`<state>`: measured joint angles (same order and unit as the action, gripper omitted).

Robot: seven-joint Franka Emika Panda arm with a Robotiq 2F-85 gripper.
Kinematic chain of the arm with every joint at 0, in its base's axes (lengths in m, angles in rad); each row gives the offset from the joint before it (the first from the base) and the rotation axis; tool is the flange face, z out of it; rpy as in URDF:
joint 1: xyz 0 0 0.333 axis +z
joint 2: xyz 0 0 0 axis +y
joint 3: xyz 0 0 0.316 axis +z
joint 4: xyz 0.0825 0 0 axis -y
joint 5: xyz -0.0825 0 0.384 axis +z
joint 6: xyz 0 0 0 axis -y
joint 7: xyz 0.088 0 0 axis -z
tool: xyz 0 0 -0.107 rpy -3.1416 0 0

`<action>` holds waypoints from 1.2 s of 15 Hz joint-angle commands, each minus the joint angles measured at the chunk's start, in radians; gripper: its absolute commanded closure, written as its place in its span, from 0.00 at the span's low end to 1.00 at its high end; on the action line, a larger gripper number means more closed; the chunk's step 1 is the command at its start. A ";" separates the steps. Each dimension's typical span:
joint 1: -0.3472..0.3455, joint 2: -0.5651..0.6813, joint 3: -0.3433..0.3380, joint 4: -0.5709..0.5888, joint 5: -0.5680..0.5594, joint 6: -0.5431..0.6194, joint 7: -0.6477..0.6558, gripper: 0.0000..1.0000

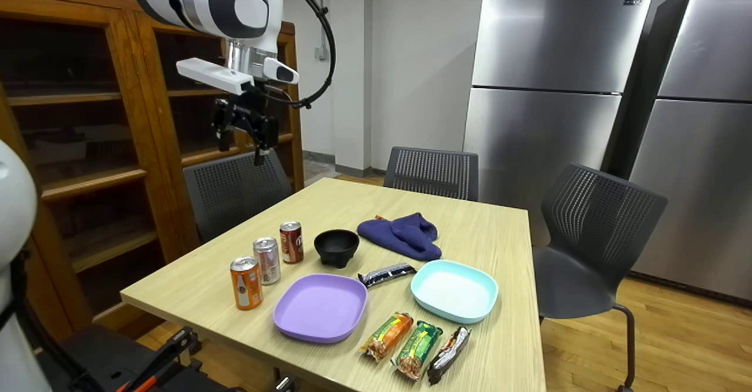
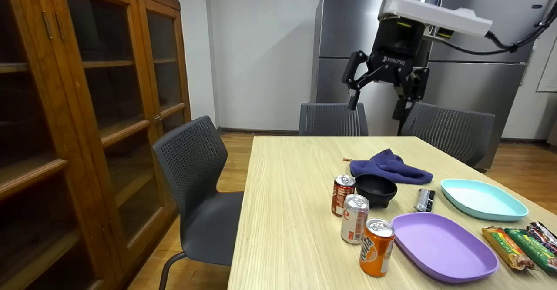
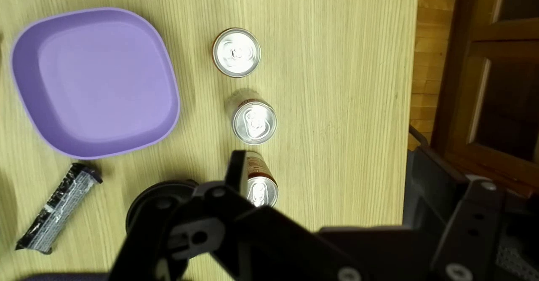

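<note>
Your gripper point(image 2: 376, 106) hangs empty above the surface point(image 2: 296, 203), fingers apart, while the orange can point(image 1: 246, 283), silver can point(image 1: 267, 261) and red can point(image 1: 291, 243) stand upright in a row roughly parallel to the edge facing the cabinet point(image 2: 143, 64), probably grouped as like things.

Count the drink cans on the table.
3, in a row: the orange can beside the purple plate, the red can beside the black bowl, and the silver can between those two. Both exterior views show all three; none seems hidden.

3 gray chairs point(image 1: 432, 173) stand round tbl point(image 1: 335, 204), w/ 2 steel fridges point(image 1: 546, 139) & glass-fronted wood cab point(image 2: 122, 133) nearby.
</note>
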<state>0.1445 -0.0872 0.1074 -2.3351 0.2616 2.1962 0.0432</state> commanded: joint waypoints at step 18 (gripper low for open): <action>0.007 0.427 0.008 0.190 -0.185 0.250 -0.010 0.00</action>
<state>0.1464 0.2752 0.1169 -2.1994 0.1045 2.4241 -0.0017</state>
